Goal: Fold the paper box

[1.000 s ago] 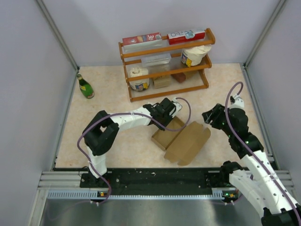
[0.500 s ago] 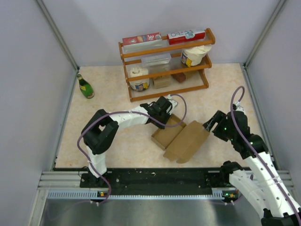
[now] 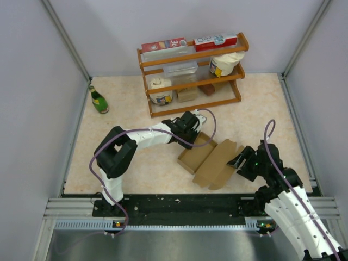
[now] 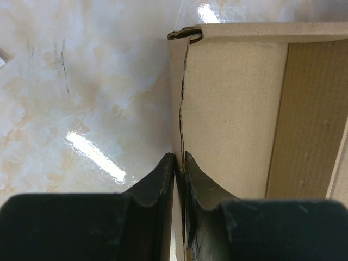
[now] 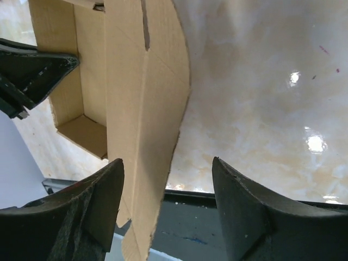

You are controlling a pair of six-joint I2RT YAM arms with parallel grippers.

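Top view high, looking down; wrist views close; all share paper box [image 3: 215,163].

Left red carton [image 3: 163,45], atop wooden rack [image 3: 185,57], well beyond the fingertips of the left gripper [image 3: 196,132]: white "3D" or "30", cannot tell which | right red carton [image 3: 216,41] beside it: blue-white lettering, too small to read

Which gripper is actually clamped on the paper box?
The left gripper: it is shut on a side wall of the paper box. The right gripper stands open at the lid flap's edge, holding nothing.
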